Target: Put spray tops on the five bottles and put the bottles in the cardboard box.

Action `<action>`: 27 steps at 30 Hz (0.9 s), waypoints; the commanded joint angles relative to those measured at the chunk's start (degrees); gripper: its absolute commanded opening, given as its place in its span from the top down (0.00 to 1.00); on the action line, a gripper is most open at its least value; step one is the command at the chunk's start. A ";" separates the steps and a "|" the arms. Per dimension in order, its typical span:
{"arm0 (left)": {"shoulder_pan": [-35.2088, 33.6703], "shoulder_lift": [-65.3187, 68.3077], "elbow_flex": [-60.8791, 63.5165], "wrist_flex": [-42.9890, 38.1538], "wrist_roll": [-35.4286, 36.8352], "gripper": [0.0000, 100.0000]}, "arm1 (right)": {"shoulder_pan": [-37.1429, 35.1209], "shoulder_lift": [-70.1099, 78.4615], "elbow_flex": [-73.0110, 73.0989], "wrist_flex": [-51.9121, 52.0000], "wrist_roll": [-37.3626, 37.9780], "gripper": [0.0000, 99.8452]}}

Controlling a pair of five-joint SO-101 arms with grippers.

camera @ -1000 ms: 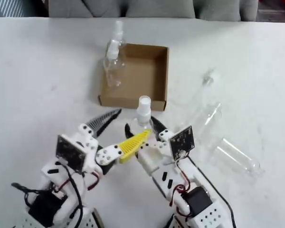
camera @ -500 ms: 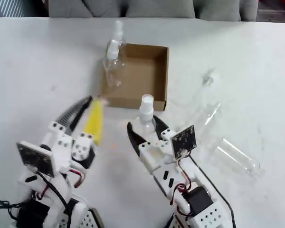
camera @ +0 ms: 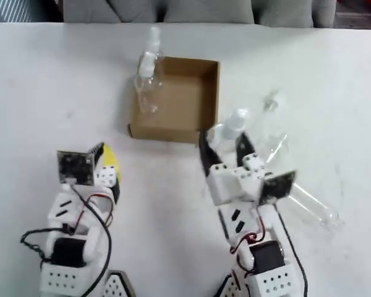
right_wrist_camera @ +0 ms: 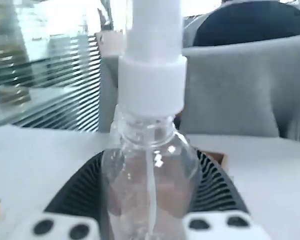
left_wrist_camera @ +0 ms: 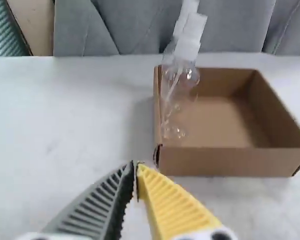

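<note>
My right gripper (camera: 224,145) is shut on a clear bottle (right_wrist_camera: 150,175) that carries a white spray top (camera: 238,117). It holds the bottle upright just off the near right corner of the cardboard box (camera: 185,99). Two more bottles with spray tops (left_wrist_camera: 182,75) stand at the box's left wall. My left gripper (left_wrist_camera: 135,172) is shut on nothing, its grey and yellow fingers pressed together, and sits on the near left of the table (camera: 105,158), short of the box (left_wrist_camera: 230,120).
Clear bottles without tops lie on the white table right of the box (camera: 275,148), one near my right arm (camera: 309,207). A grey sofa runs along the table's far edge (left_wrist_camera: 140,30).
My left gripper pulled back from the held bottle to the near left and shut. My right gripper carried the bottle to the right and farther out, up to the box's near right corner.
</note>
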 commanded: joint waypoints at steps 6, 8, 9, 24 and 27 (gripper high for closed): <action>-0.48 -0.31 1.49 1.14 0.35 0.98 | 3.21 0.75 -7.82 -6.64 5.71 0.98; -0.40 -0.31 1.49 2.29 0.35 0.98 | 3.21 4.70 -11.34 -7.43 5.80 0.98; -0.40 -0.31 1.49 2.73 0.35 0.98 | 3.21 7.78 -13.10 -8.48 5.80 0.98; -0.40 -0.13 1.49 3.60 0.26 0.98 | 2.68 66.86 -38.77 -32.13 5.71 0.98; -0.48 -0.13 1.49 3.52 0.26 0.98 | 2.68 75.30 -42.29 -35.21 5.71 0.98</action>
